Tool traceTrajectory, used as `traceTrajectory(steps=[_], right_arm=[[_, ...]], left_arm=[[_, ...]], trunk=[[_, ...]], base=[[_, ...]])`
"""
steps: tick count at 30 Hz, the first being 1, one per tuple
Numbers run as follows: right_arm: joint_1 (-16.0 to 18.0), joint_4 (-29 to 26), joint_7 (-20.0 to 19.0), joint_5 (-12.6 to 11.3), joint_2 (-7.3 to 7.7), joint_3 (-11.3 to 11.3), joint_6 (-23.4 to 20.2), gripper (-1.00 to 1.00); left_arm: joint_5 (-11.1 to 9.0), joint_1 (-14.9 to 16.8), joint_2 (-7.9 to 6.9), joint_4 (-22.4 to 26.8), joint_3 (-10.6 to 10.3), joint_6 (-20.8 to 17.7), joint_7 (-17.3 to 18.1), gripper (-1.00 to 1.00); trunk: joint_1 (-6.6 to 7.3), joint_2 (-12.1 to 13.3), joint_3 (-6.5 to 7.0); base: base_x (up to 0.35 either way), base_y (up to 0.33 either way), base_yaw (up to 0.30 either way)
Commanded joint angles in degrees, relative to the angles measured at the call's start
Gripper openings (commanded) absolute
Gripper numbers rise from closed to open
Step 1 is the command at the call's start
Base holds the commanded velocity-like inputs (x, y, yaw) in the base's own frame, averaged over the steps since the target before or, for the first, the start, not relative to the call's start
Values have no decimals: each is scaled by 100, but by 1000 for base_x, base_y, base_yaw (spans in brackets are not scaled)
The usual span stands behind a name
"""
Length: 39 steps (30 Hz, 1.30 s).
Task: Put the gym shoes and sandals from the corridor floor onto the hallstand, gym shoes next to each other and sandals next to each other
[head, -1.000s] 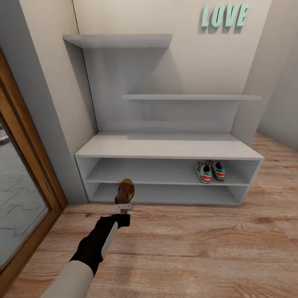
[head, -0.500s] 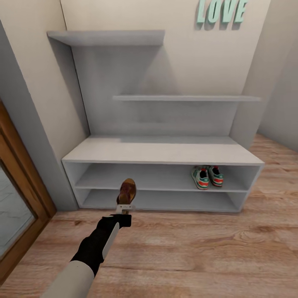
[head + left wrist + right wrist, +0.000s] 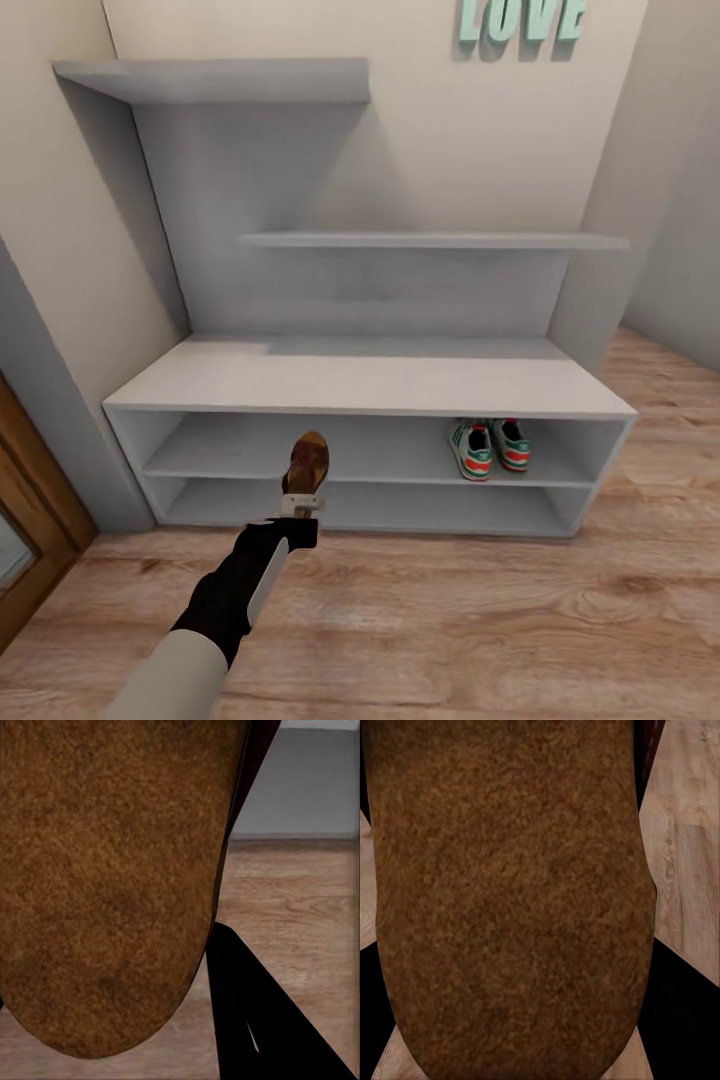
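Sandal point(image 3: 306, 463) in left tool point(image 3: 300, 503), before hallstand point(image 3: 370, 385) front edge.

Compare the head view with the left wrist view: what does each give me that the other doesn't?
Head view adds the whole hallstand, the gym shoes side by side on its upper open shelf, and the left end effector holding a sandal. Left wrist view adds a close-up of its brown surface beside a dark finger. Shared: sandal, wood floor, grey hallstand.
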<state>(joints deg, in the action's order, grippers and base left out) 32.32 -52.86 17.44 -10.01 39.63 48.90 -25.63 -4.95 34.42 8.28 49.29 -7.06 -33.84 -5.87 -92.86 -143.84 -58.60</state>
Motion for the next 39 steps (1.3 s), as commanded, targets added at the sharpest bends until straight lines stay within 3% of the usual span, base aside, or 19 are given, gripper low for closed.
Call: traceTrajectory(steps=[1,12,39], right_arm=[[3,-5,39,-54,1,-3,-12,-100],[3,-5,38,-54,1,-3,-12,-100],[2,-5,39,-54,1,-3,-12,-100]], left_arm=[[-33,3,-2,10,-15,-34,-37,-100],[-33,3,-10,11,-15,-33,-35,-100],[-42,2,-16,11,-11,-26,-19,-100]], trunk=[[-2,-2,-6],[-2,-2,-6],[-2,-2,-6]], base=[[290,-208,0],[292,-170,0],[147,-5,0]])
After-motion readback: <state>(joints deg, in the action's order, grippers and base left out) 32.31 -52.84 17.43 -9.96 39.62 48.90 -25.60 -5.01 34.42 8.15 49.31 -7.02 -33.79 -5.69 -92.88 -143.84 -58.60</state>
